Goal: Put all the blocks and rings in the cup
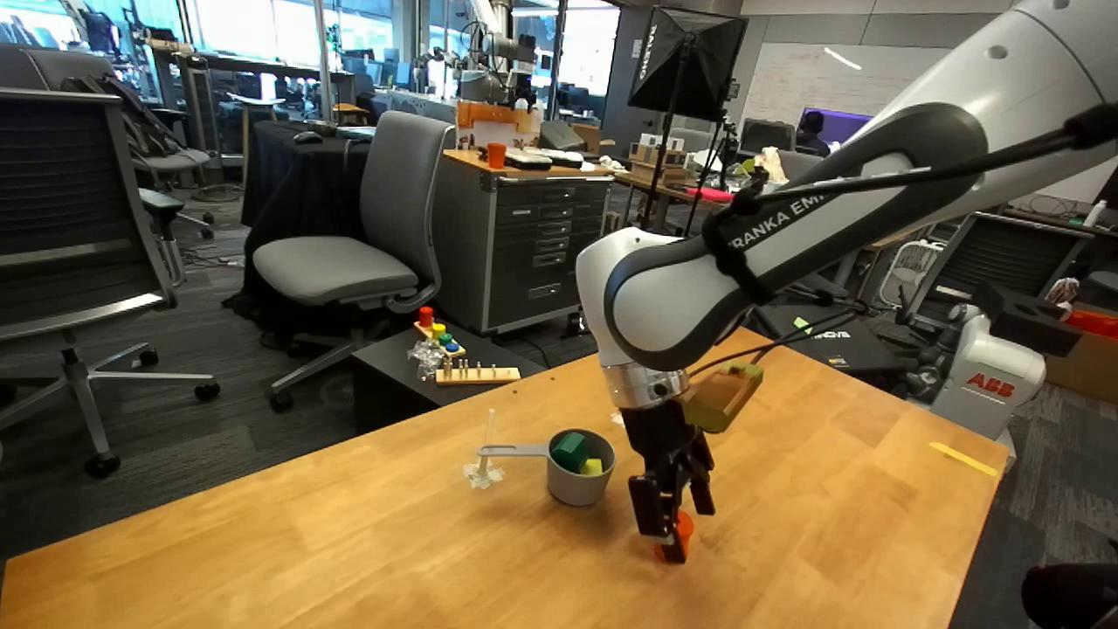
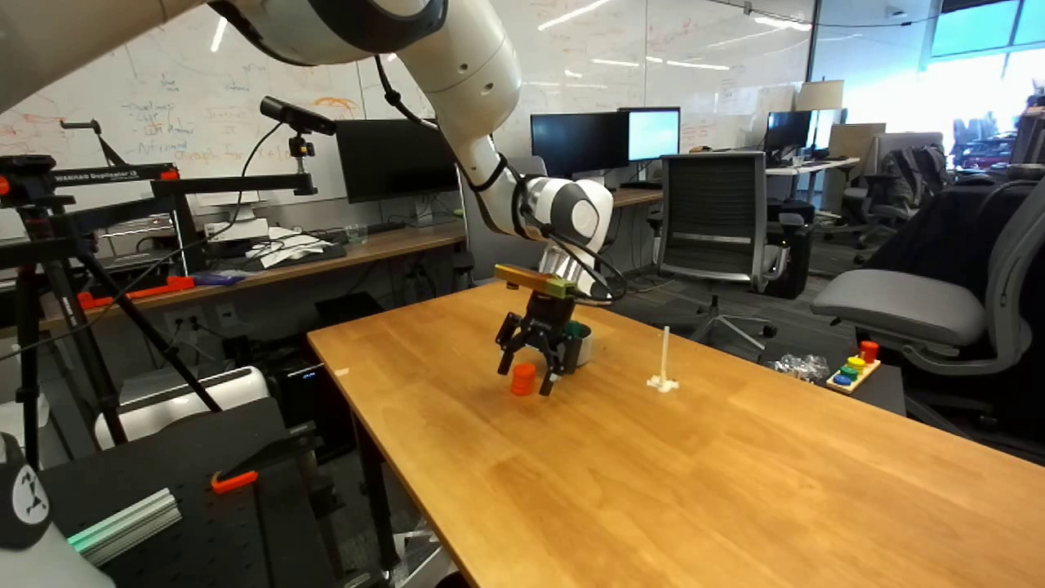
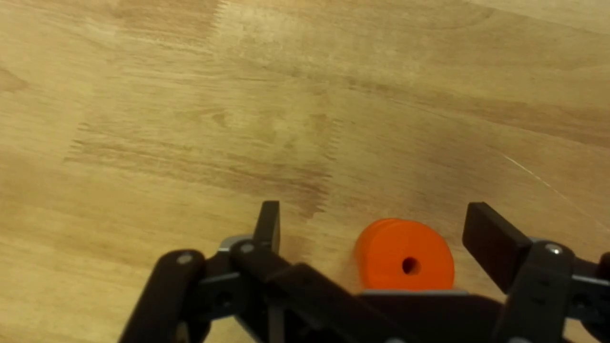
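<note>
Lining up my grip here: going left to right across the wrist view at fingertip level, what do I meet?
Black finger at picture left → round orange piece with a hole → black finger at picture right.

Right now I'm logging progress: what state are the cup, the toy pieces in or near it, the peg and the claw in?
Cup: upright, lower inside hidden.
Green block: inside the cup.
Yellow block: inside the cup.
Orange piece: on the table, hole up.
Peg: standing upright.
Claw: open, straddling the orange piece.
</note>
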### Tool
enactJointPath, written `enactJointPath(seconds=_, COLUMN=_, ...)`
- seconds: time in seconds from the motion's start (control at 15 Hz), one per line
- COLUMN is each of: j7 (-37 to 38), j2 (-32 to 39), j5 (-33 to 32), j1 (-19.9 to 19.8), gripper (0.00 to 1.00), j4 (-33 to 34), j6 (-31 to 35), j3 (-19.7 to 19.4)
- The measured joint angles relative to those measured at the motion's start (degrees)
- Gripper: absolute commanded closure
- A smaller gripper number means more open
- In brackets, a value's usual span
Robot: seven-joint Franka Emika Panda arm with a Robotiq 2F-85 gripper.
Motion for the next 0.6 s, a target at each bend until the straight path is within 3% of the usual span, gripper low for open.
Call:
enactJointPath(seconds=0.13, j7=0.0, j2=0.07, j5=-0.07, j1=0.0, gripper=0.35, j4=0.0, j6=0.09, j3=0.0)
enactJointPath(seconds=0.6, j7=-0.21, j2=0.25, j5=-0.62, j1=0.0, gripper=0.89, j4=0.51, j6=0.82, j3=-0.05)
